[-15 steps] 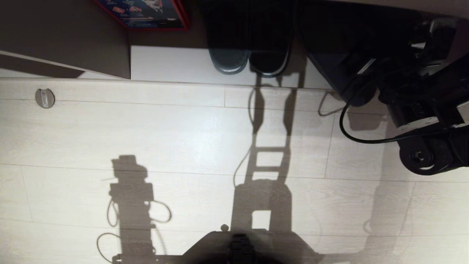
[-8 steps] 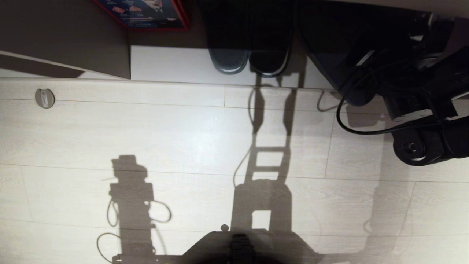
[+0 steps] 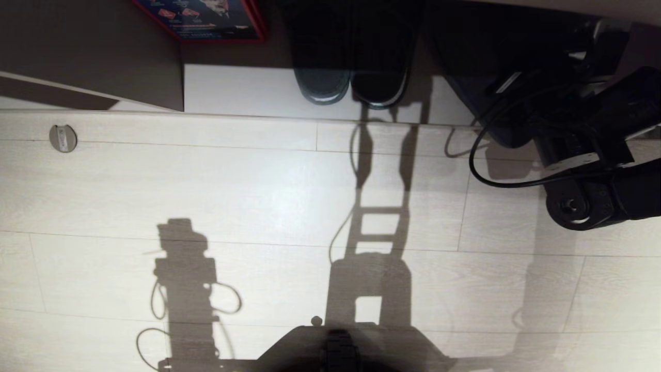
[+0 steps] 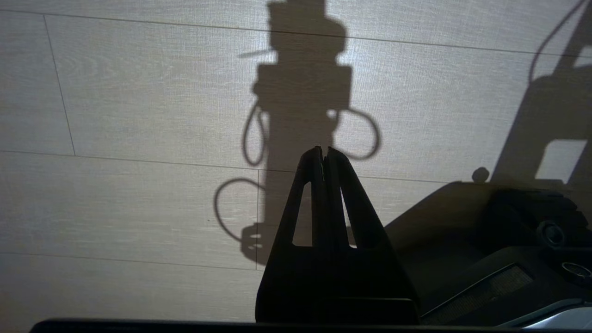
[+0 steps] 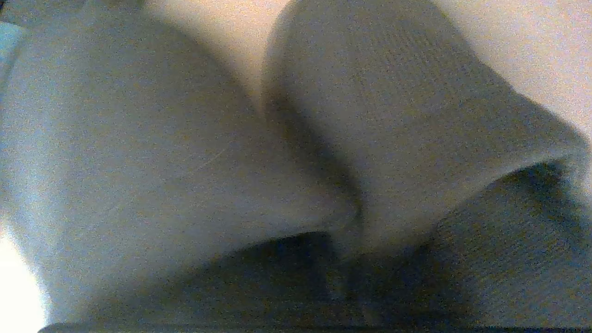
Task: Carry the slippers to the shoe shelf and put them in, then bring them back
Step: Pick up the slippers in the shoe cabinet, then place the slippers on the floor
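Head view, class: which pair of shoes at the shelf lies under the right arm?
The flat dark slippers at the right, beneath the right arm; the chunkier pair with pale-edged soles stands apart, toward the middle.

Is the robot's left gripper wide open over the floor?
No. The left gripper is shut, not wide open: its fingers are pressed together. It is over the floor, as the left wrist view shows.
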